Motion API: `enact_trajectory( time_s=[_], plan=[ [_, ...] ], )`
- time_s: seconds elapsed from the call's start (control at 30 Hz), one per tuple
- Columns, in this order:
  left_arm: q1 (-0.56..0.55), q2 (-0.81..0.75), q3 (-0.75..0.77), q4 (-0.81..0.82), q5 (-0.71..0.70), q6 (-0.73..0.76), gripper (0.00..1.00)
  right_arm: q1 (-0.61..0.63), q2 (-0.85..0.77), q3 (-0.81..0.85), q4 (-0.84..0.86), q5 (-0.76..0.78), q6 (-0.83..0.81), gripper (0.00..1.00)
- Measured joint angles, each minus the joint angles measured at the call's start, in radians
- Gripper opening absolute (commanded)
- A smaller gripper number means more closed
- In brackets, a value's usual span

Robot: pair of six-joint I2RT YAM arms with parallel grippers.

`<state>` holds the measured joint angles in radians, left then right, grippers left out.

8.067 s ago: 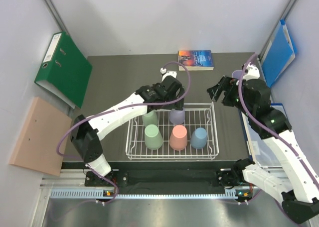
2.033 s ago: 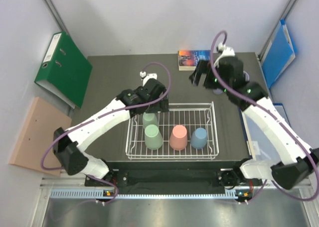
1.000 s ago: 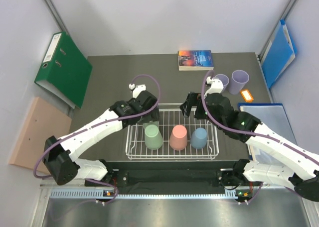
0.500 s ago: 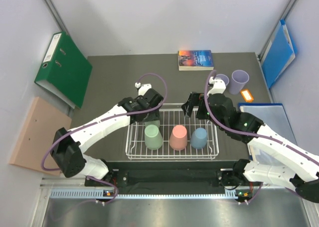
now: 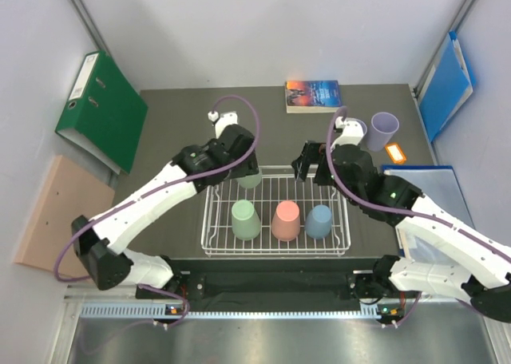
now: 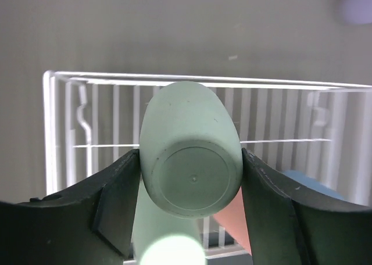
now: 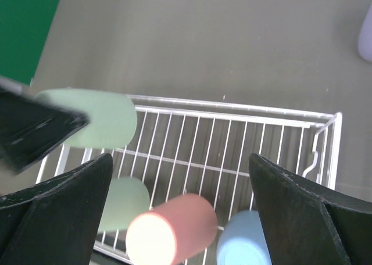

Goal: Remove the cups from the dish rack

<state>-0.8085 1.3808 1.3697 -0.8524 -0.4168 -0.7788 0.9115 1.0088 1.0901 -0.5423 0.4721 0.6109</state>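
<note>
My left gripper [image 5: 244, 171] is shut on a light green cup [image 5: 250, 178], base toward its camera [image 6: 192, 171], held over the back left of the white wire dish rack [image 5: 343, 212]. Three upturned cups stand in the rack's front row: a green cup [image 5: 245, 219], a pink cup [image 5: 285, 220] and a blue cup [image 5: 319, 220]. Two lavender cups [image 5: 384, 129] stand upright on the table at the back right. My right gripper [image 5: 307, 163] hangs open over the rack's back right [image 7: 180, 160], with nothing between its fingers.
A book [image 5: 313, 95] lies at the table's back edge. A green binder [image 5: 100, 108] leans at the left, and a blue folder [image 5: 447, 81] at the right. An orange tag [image 5: 395, 152] and a clear sleeve [image 5: 423, 200] lie to the right of the rack.
The left gripper has closed on the back green cup and raised it toward the rack's back edge. The right gripper has moved left and stays open.
</note>
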Motion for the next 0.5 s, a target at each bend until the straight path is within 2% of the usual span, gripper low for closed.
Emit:
enact_trajectory(
  time_s=[0.1, 0.2, 0.37, 0.5],
  plan=[
    [0.018, -0.069, 0.002, 0.048, 0.062, 0.003, 0.0, 0.001, -0.007, 0.001, 0.012, 0.04, 0.019, 0.98],
    [0.076, -0.136, -0.011, 0.15, 0.198, -0.015, 0.0, -0.005, -0.055, -0.027, 0.063, 0.042, 0.03, 0.96],
    [0.252, -0.22, -0.202, 0.484, 0.512, -0.149, 0.0, -0.032, -0.121, -0.015, 0.127, -0.012, 0.021, 0.96],
    [0.349, -0.155, -0.351, 0.865, 0.743, -0.36, 0.0, -0.034, -0.122, 0.027, 0.157, -0.057, 0.005, 0.95]
  ],
)
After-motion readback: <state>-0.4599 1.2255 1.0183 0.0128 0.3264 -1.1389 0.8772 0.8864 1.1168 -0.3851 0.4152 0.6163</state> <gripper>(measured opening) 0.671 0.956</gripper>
